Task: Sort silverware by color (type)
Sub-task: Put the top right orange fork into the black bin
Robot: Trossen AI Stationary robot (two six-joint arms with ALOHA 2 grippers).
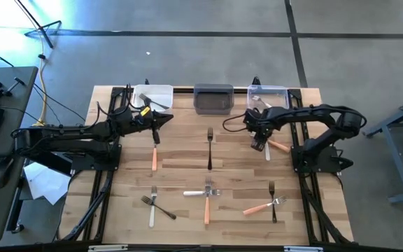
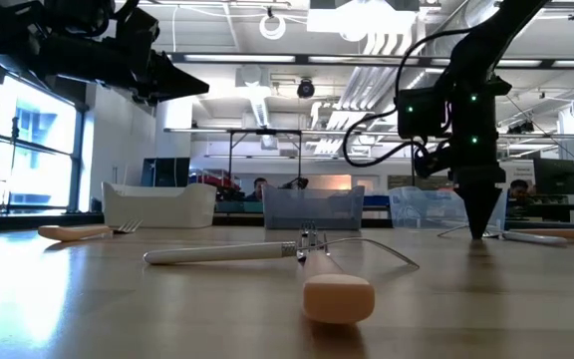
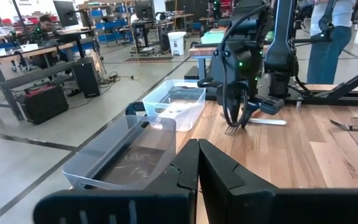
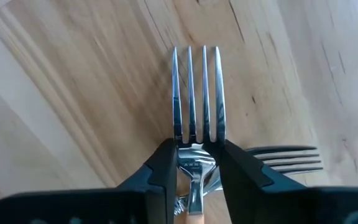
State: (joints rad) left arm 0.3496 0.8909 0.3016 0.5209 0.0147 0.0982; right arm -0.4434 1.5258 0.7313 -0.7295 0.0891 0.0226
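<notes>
Forks with black, orange or white handles lie scattered on the wooden table (image 1: 187, 168). My right gripper (image 1: 259, 143) (image 4: 194, 155) (image 2: 481, 231) points down at the table near the clear bin (image 1: 268, 96) and is shut on an orange-handled fork (image 4: 195, 93). A second fork (image 4: 284, 158) lies crossed just under it. My left gripper (image 1: 164, 120) (image 3: 198, 158) is shut and empty, hovering above the table beside the white bin (image 1: 152, 96). My right gripper pinches the orange-handled fork between its two fingers at the neck (image 4: 194, 167), just below the tines. The fingers (image 4: 160, 168) come from above, pointing down, and lie across the fork. In the low view the fingertips reach the tabletop, and the fork lies flat.
Three bins stand along the far edge: white, grey (image 1: 213, 98) and clear. An orange fork (image 1: 154, 157) and a black fork (image 1: 210, 147) lie mid-table. Crossed forks lie near the front (image 1: 152, 206) (image 1: 207, 196) (image 1: 268, 203). A white-handled fork (image 1: 266, 152) lies beside the right gripper.
</notes>
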